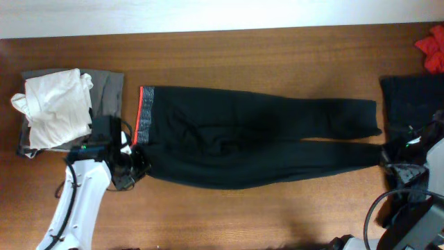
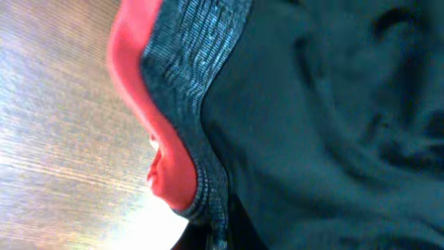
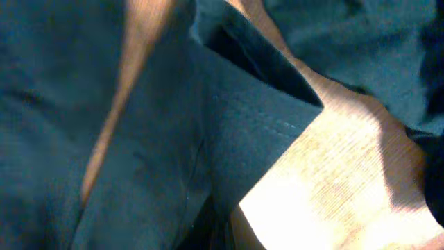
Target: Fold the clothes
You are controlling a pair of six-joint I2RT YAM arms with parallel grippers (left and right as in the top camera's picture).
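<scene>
Pressed up against the left wrist camera is the waistband [image 2: 187,62] of the trousers [image 1: 257,139]: ribbed grey, edged in a red-orange strip [image 2: 135,90], with black cloth bunching to its right and bare wooden table [image 2: 55,139] to its left. The right wrist camera is just as close to a stitched leg hem [image 3: 263,125], whose corner is held up above the wood.

The trousers stretch full length across the middle of the table, their near side held up off it, waistband at the left and both legs running right. The far leg ends a little short of the near one.

The left gripper [image 1: 137,165] is at the near corner of the waistband. Its fingers are closed, and the band runs straight down into them. The right gripper [image 1: 387,158] is at the end of the near leg, also closed, with the hem leading into it.

A white garment [image 1: 55,107] lies on a grey garment [image 1: 107,90] left of the waistband. A dark cloth [image 1: 409,104] lies beyond the leg ends at the right, and something red [image 1: 431,47] shows at the far right corner.
</scene>
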